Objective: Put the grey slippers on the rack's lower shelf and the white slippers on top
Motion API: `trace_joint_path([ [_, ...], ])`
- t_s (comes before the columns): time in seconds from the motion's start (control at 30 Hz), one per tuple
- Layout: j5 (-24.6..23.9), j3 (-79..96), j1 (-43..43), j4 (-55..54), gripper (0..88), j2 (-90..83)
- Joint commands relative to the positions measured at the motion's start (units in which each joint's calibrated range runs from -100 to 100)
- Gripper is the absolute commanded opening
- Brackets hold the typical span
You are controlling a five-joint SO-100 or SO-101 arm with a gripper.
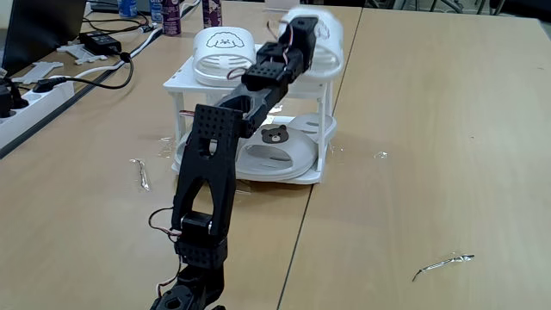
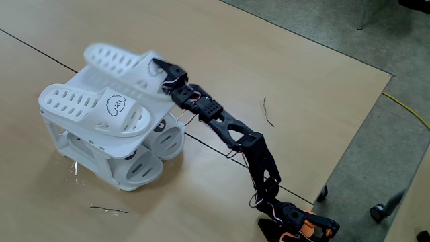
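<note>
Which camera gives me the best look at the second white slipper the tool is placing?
A fixed view shows it whole: second white slipper tilted on the rack, tool at its toe end. In a fixed view the arm hides most.

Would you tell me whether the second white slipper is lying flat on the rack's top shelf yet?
Not flat: the second white slipper sits tilted, its toe end raised at the gripper, unlike the first one. Whether the jaws grip it, cannot tell.

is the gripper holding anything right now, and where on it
It looks like the gripper grips the second white slipper at its strap edge, holding it tilted over the rack's top shelf; the jaw contact itself is partly hidden.
</note>
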Motion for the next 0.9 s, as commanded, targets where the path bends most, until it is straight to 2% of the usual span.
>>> trace_joint_path([
  [0.0, 0.4, -6.0, -3.2, -0.2, 0.8, -0.8],
  [0.3, 0.4, -1.1, -4.8, -0.3, 3.3, -1.5],
  [0.4, 0.4, 1.9, -4.9, -0.5, 20.3, -2.6],
  [0.47, 0.4, 4.4, -4.8, -0.6, 26.5, -4.3],
  [0.87, 0.4, 31.0, -2.0, -0.9, 27.1, -28.0],
])
